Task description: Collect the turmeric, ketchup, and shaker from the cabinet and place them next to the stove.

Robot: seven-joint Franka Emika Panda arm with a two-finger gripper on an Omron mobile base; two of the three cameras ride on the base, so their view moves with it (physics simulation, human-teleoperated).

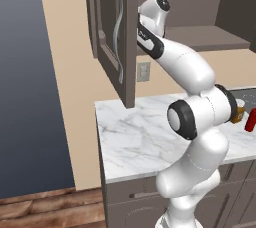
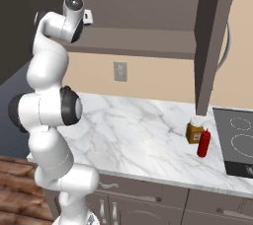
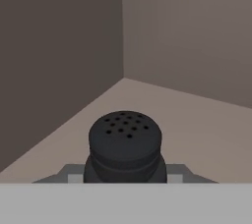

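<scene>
Gripper (image 3: 125, 176) clamped on dark shaker (image 3: 125, 145), on cabinet (image 2: 148, 41) shelf near back corner. Turmeric (image 2: 195, 130) and ketchup (image 2: 203, 143) touching, on counter (image 2: 128, 135) beside stove (image 2: 237, 140).

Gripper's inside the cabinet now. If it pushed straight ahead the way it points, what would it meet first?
The dark shaker, already between the gripper tips, apparently gripped. Beyond it comes bare shelf, then probably the cabinet's back corner; depth is unclear.

A matte black shaker (image 3: 125, 147) with a dotted top sits in the grey-brown cabinet (image 1: 112, 27), while an amber turmeric (image 2: 194, 130) with cream lid and red ketchup (image 2: 203, 143) stand on white, grey-veined marble tabletop (image 2: 133, 135).
</scene>
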